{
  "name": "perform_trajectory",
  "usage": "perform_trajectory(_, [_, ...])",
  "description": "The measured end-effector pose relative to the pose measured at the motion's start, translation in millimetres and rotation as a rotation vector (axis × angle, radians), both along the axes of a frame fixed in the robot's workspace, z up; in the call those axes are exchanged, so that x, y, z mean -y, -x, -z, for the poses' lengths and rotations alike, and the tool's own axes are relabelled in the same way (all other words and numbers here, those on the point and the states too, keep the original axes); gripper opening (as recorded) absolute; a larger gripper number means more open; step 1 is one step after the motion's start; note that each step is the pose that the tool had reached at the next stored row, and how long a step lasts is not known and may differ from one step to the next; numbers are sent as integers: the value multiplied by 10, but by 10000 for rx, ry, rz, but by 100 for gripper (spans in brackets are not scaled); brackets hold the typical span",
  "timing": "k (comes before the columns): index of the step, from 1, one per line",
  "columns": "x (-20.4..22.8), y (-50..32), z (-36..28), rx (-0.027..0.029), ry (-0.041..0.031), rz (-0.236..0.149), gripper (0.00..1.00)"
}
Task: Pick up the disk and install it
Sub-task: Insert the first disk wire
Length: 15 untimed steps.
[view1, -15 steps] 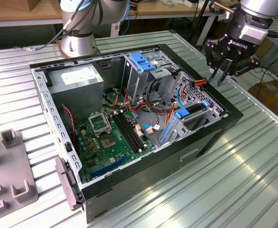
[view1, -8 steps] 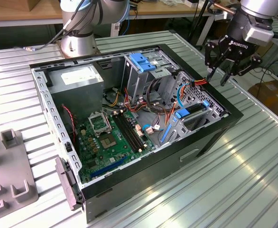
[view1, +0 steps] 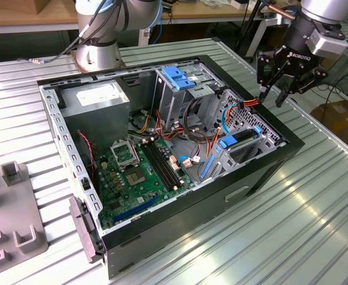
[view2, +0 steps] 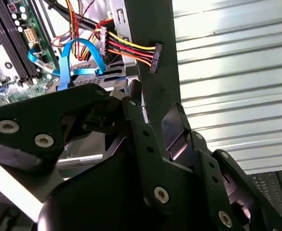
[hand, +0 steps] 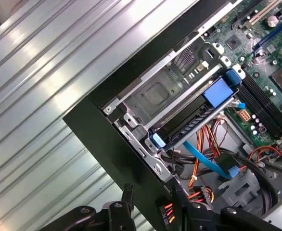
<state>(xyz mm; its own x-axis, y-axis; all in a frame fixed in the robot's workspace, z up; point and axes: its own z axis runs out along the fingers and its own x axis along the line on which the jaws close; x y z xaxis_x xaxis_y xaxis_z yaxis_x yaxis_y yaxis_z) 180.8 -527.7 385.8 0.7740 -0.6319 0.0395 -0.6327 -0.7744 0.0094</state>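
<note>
The disk lies slotted in the metal bay at the case corner on the exterior view's right, dark and flat with blue rail ends. In the first wrist view the disk sits level in that bay. My gripper hangs above the case's black rim, just beyond the bay, open and holding nothing. In the first wrist view the gripper straddles the rim, with a black fingertip on the table side.
A loose power connector on red, yellow and orange wires rests on the rim below the gripper. A blue data cable loops beside the bay. The open case holds a motherboard, a power supply and a blue-topped cage. A grey fixture stands at the exterior view's left.
</note>
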Motion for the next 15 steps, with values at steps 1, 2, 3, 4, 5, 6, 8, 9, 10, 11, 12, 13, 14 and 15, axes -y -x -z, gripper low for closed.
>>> perform_trajectory(1, [-8,0,5,0,1,-111,45])
perform_trajectory(2, [-30,1,11,1,2,-205,45])
perform_trajectory(3, [-74,1,20,1,1,-285,45])
perform_trajectory(4, [-93,0,25,0,1,-326,45])
perform_trajectory(5, [-111,1,33,0,0,-387,45])
perform_trajectory(6, [-123,1,41,1,1,-478,45])
perform_trajectory(8, [-140,0,64,0,0,-892,45])
perform_trajectory(9, [-144,0,72,0,0,-1127,45])
perform_trajectory(10, [-148,-1,80,0,1,-1361,45])
perform_trajectory(11, [-150,-1,83,1,3,-1474,45])
perform_trajectory(12, [-157,-1,86,1,5,-1541,45])
perform_trajectory(13, [-171,-3,94,1,2,-1627,45])
perform_trajectory(14, [-188,-5,101,1,2,-1677,45])
perform_trajectory(15, [-201,-7,107,2,2,-1709,45])
